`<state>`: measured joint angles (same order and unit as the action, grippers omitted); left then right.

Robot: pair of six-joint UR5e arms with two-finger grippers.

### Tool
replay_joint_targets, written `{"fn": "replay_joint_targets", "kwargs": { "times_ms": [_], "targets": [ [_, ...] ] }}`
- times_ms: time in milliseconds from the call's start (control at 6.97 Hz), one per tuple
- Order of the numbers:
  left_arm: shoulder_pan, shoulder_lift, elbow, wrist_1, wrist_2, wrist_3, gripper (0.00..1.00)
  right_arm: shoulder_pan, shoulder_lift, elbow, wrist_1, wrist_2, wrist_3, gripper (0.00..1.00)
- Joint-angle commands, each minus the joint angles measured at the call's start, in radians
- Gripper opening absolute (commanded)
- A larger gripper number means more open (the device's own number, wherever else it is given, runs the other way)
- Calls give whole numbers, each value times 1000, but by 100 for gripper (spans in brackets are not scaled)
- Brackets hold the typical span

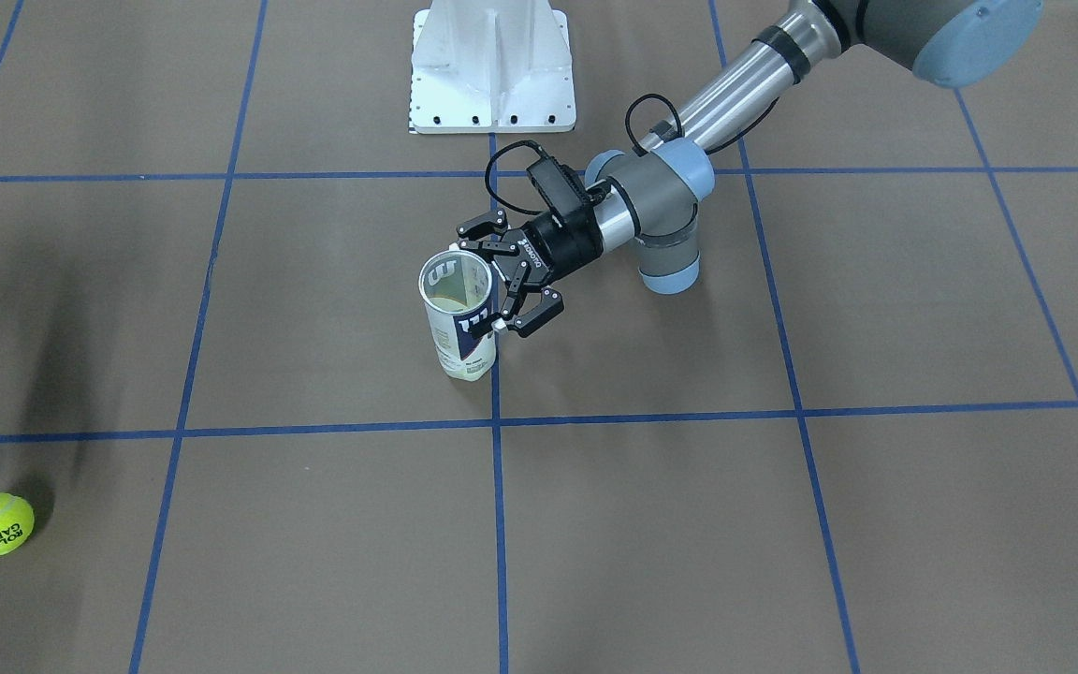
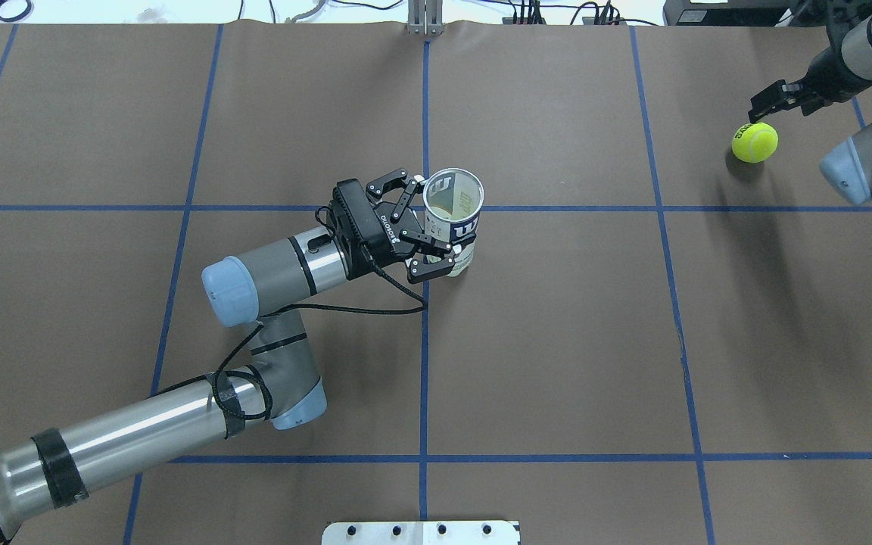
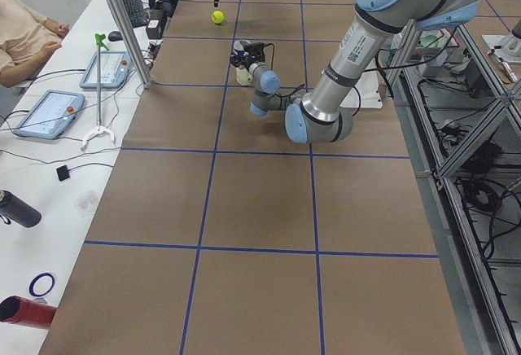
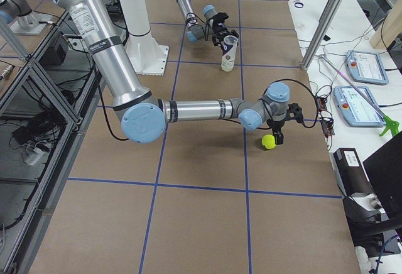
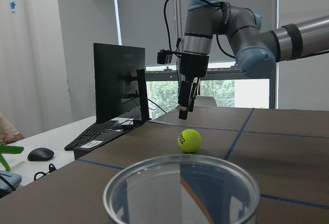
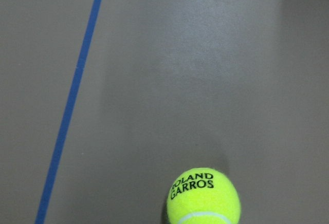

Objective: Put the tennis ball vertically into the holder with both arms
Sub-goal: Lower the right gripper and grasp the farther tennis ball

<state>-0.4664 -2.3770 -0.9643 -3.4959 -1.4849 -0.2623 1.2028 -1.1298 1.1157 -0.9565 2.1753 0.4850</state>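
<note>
The holder (image 2: 454,221), a clear can with a white and navy label, stands upright at the table's middle, mouth up and nothing inside it. It also shows in the front view (image 1: 459,318). My left gripper (image 2: 431,222) is open, with one finger on each side of the can near its top. The can's rim (image 5: 181,183) fills the bottom of the left wrist view. The yellow tennis ball (image 2: 755,142) lies on the table at the far right. My right gripper (image 2: 778,106) points down just above the ball, open and empty. The ball shows low in the right wrist view (image 6: 203,197).
The white pedestal base (image 1: 492,70) stands on the robot's side of the can. Blue tape lines grid the brown table. A side desk with a monitor (image 5: 119,82), keyboard and tablets runs past the ball's end of the table.
</note>
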Motion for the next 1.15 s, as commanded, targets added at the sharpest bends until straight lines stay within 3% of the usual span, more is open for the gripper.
{"fn": "replay_joint_targets", "kwargs": {
  "times_ms": [0,287,861,1004],
  "targets": [
    [0,-1,-1,-2,0,0,100,-5,-1,-45,59,-14,16,99],
    [3,-1,1,0,0,2,100,-31,-2,-85,148,-46,94,99],
    [3,-1,1,-2,0,2,100,-75,-10,-86,176,-78,144,98],
    [3,-1,1,-2,0,2,100,-81,-13,-86,176,-89,144,75]
  ]
}}
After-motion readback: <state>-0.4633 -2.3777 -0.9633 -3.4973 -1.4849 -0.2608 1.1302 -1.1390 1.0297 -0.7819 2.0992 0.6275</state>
